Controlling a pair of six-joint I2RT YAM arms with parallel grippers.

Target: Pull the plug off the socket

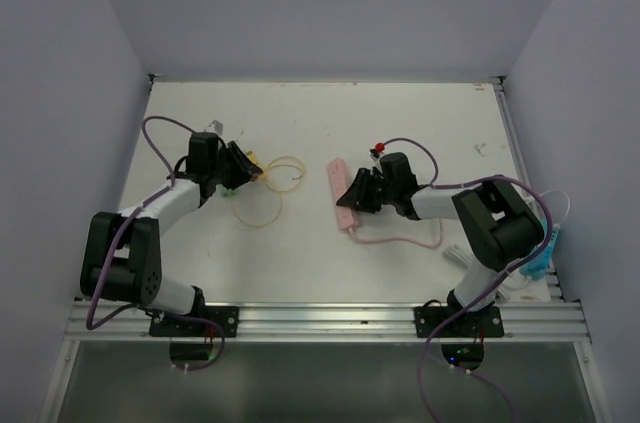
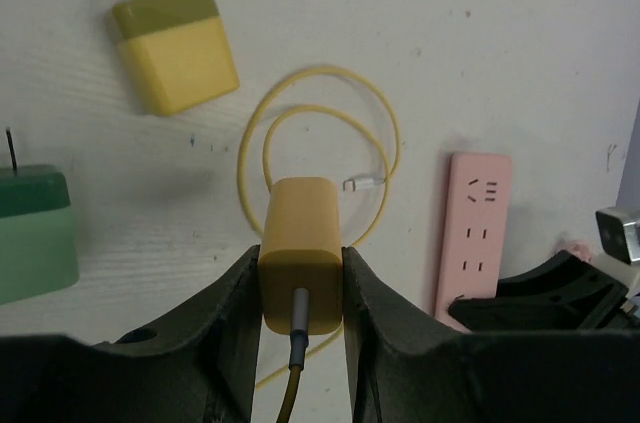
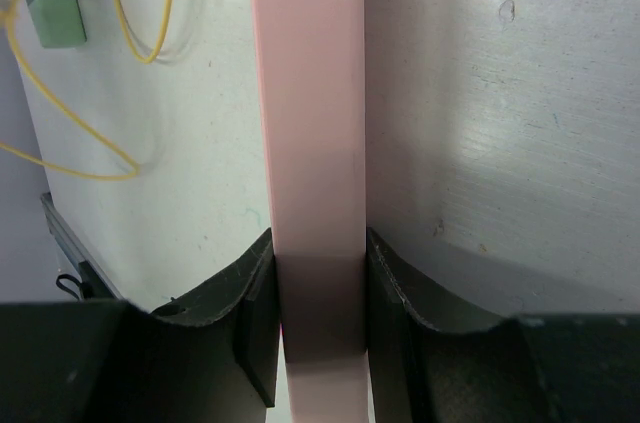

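We judge the main step to be done: the yellow plug [image 2: 300, 233] is free of the pink socket strip [image 2: 476, 233], with bare table [image 1: 420, 123] between them. The left gripper [image 1: 238, 165] pinches the plug by its two sides, and the plug's lead comes out at the near end, toward the wrist. The right gripper [image 1: 358, 191] is pressed onto the strip across its width, close to one end, and the strip lies flat on the table. In the left wrist view the strip lies to the right of the plug, not touching it, and the holes we can see in it are all empty. We cannot see the prongs of the held plug. A thin yellow cable [image 2: 385, 143] lies in loops beyond the plug. An olive-yellow adapter [image 2: 175, 48] and a green adapter [image 2: 30, 233] lie loose at the left. What is left, in our judgement, is only to set the plug down and let both claws go
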